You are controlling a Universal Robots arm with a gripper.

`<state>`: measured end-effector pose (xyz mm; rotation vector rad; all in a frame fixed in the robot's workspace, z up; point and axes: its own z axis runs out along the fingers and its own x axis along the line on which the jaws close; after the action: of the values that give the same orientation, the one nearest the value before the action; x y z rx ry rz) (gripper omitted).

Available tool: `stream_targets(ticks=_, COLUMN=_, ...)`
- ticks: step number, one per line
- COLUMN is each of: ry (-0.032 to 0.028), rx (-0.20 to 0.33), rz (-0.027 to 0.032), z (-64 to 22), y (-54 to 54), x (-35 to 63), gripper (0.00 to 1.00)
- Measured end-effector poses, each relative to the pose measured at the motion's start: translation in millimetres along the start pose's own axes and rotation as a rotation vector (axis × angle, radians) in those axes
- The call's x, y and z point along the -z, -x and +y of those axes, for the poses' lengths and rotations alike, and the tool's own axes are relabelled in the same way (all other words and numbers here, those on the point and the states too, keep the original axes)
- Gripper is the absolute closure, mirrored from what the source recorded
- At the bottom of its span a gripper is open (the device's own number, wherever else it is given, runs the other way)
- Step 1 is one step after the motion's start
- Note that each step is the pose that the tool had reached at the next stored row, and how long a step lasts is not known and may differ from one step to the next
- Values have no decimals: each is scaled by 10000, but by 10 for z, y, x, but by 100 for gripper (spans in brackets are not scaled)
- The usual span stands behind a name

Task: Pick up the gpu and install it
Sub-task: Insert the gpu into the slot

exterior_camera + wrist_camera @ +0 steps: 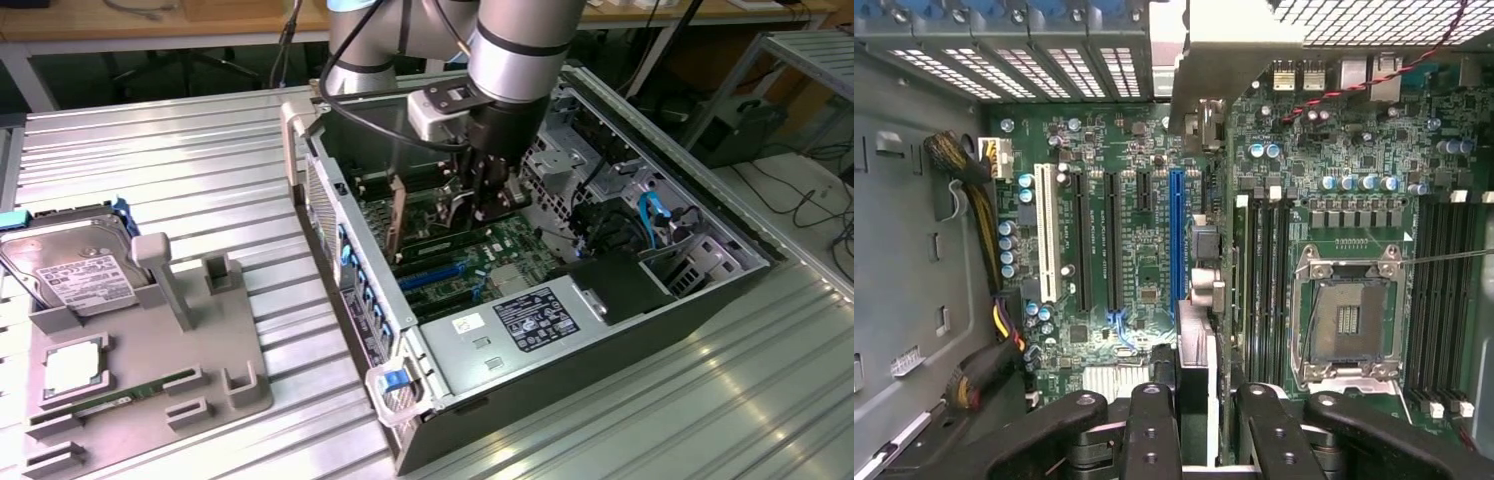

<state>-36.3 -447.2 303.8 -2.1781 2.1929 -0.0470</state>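
Gripper [1194,415] inside the open computer case [694,290], jaws clamped on the gpu [1199,250], card edge-on above the motherboard [1334,200], beside the blue slot [1176,230]

The gpu [1196,345] stands on edge between the claw's [1196,400] fingers, a thin card seen edge-on with its silver end bracket [1239,50] far from the claw. It hangs inside the open computer case [747,250], over the motherboard [1144,260], just beside the blue slot [1176,240]
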Motion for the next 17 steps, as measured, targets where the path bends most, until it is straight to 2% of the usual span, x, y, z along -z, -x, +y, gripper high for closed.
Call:
stream_targets(ticks=7, ry=13, rx=-8, rz=-16, z=10, y=9, x=-70, gripper=72)
stream_targets(ticks=13, ry=11, rx=-21, rz=-17, z=60, y=8, x=-202, gripper=72)
stream_targets(ticks=17, ry=4, rx=-21, rz=-15, z=99, y=-1, x=-223, gripper=72)
